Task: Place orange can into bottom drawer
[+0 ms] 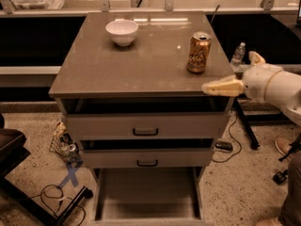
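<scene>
The orange can (pixel 198 52) stands upright on the grey cabinet top (pixel 141 60), near its right front corner. My gripper (pixel 235 74) is at the cabinet's right edge, just right of and slightly in front of the can, apart from it. It is open and empty, with one pale finger (pixel 221 87) pointing left at the level of the top's front corner. The bottom drawer (pixel 148 194) is pulled out, and its flat grey floor is bare. The two upper drawers (pixel 146 126) with black handles are slightly ajar.
A white bowl (pixel 122 32) sits at the back left of the cabinet top. A clear water bottle (pixel 238 55) stands behind my arm at the right. Cables and clutter (pixel 66 145) lie on the floor at the left. A dark chair base is at the lower left.
</scene>
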You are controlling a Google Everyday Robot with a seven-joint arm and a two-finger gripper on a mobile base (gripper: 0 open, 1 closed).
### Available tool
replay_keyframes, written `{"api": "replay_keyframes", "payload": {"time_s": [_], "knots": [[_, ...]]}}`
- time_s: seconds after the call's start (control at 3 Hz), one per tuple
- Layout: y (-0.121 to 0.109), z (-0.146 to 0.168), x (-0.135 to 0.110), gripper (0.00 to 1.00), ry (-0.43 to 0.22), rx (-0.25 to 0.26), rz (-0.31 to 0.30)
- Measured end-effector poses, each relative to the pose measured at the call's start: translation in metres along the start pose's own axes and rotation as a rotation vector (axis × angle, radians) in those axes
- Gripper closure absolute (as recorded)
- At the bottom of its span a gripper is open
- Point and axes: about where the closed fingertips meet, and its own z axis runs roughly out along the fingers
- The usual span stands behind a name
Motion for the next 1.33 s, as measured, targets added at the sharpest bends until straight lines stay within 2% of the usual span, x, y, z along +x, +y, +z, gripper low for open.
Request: {"api": "replay_keyframes", "payload": {"time_s": [0.33, 0.67, 1.0, 1.33], "knots": [[-0.017, 0.040, -0.026, 0.00, -0.094, -0.013, 0.061], [-0.032, 0.073, -0.040, 0.00, -0.168, -0.017, 0.117], [-0.041, 0.106, -0.045, 0.13, -0.207, -0.031, 0.180], [-0.041, 0.122, -0.043, 0.35, -0.210, -0.045, 0.225]]}}
